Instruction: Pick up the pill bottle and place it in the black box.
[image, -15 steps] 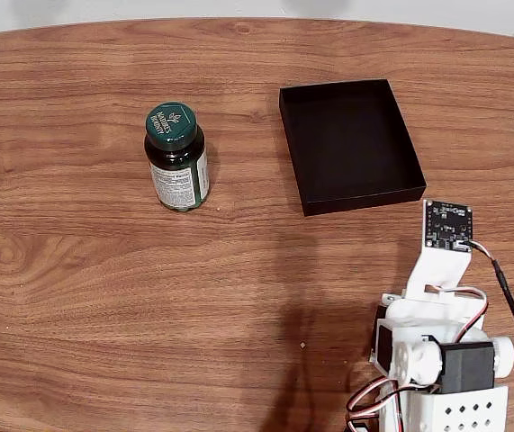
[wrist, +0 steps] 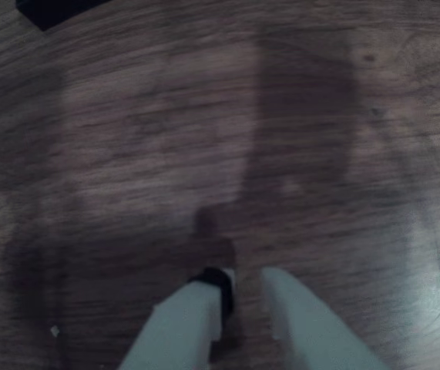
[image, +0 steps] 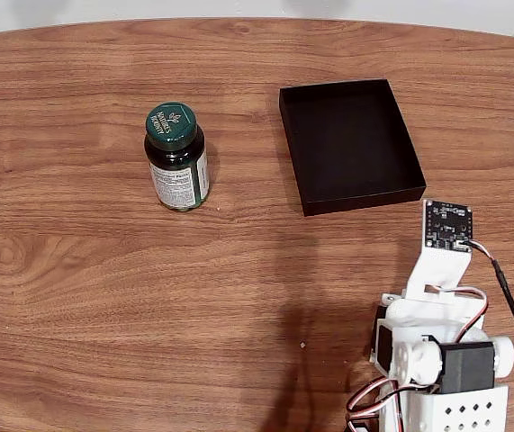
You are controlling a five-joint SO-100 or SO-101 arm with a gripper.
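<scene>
A wooden table (image: 103,297) with reddish-brown, wavy grain spans the fixed view, its curved far edge running along the top. Beyond that edge lies a pale strip of wall or floor (image: 238,9). In the wrist view the wood looks dim, greyish and blurred.

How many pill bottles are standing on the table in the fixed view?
1. The pill bottle stands upright on the wooden table, to the left of the black box and apart from it. The box looks empty, and nothing seems to hide another bottle.
</scene>
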